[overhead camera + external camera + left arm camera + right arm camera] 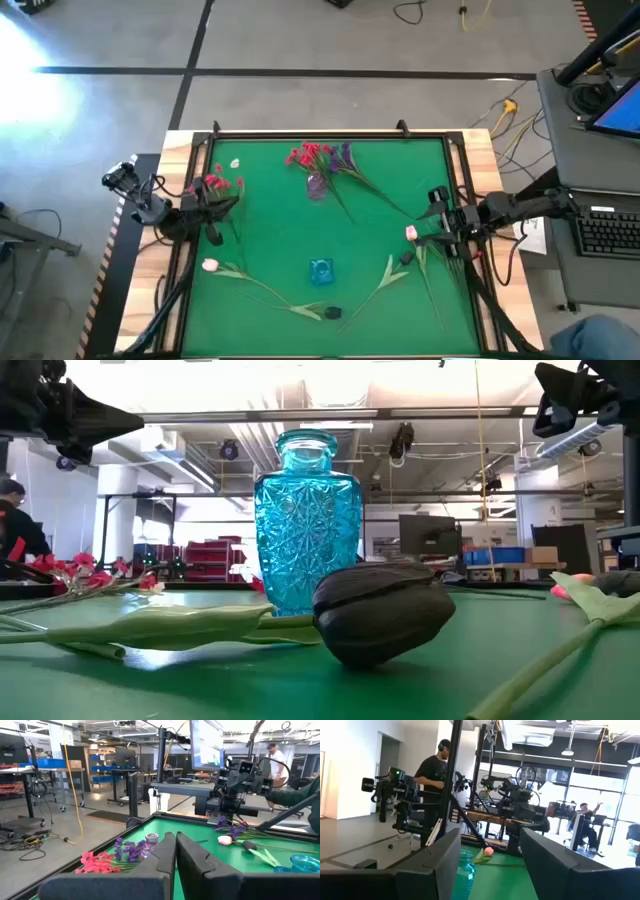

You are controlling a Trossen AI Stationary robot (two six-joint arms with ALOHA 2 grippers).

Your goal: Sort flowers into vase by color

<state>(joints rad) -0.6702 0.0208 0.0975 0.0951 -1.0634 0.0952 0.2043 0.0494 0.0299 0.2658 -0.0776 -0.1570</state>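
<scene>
Red and purple flowers [322, 157] lie with their blooms by a small clear purple vase [317, 187] at the table's far middle; they also show in the left wrist view [112, 856]. A blue glass vase [321, 270] stands near the front middle. A pink tulip [210, 265] lies at the front left, and a dark bud [332, 313] lies in front of the blue vase. Another pink tulip [411, 233] and a dark bud [406, 257] lie at the right. A red flower [214, 183] lies beside my left gripper [225, 205], which is shut and empty [175, 837]. My right gripper [432, 218] is open and empty [490, 837], just right of the pink tulip.
A dark frame [320, 134] rims the green table. The blue vase [305, 520] and dark bud [385, 610] fill the low view's middle. A computer desk [600, 160] stands to the right. People [437, 765] are in the room beyond the table.
</scene>
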